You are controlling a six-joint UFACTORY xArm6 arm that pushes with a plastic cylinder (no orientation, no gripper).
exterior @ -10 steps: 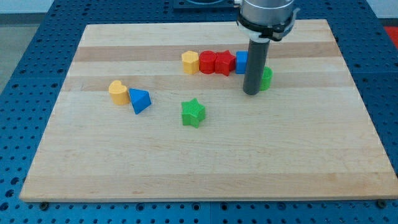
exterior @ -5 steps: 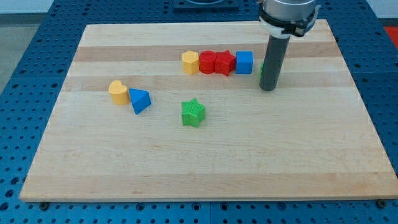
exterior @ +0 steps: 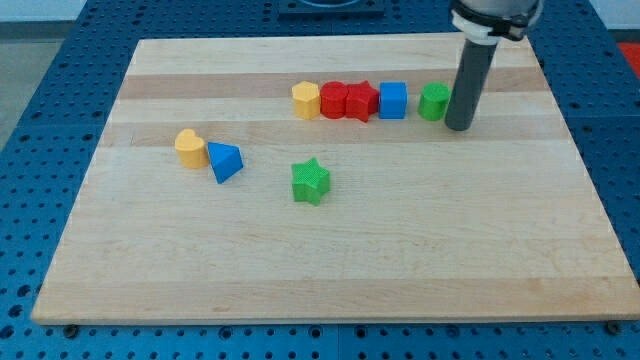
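My tip (exterior: pixel 459 125) rests on the board at the view's upper right, just right of a small green block (exterior: pixel 433 102) and touching or almost touching it. Left of that block runs a row: a blue cube (exterior: pixel 393 100), a red star-like block (exterior: pixel 362 101), a red block (exterior: pixel 333 100) and a yellow hexagonal block (exterior: pixel 306 100). The green block stands a small gap away from the blue cube. A green star (exterior: pixel 311 182) lies alone toward the middle of the board.
At the view's left a yellow rounded block (exterior: pixel 189 148) touches a blue triangular block (exterior: pixel 225 161). The wooden board (exterior: pixel 330 260) lies on a blue perforated table (exterior: pixel 40 120).
The rod has moved to the view's right and slightly up, from left of the green block to its right side. The green block now shows fully, a little higher, in line with the row.
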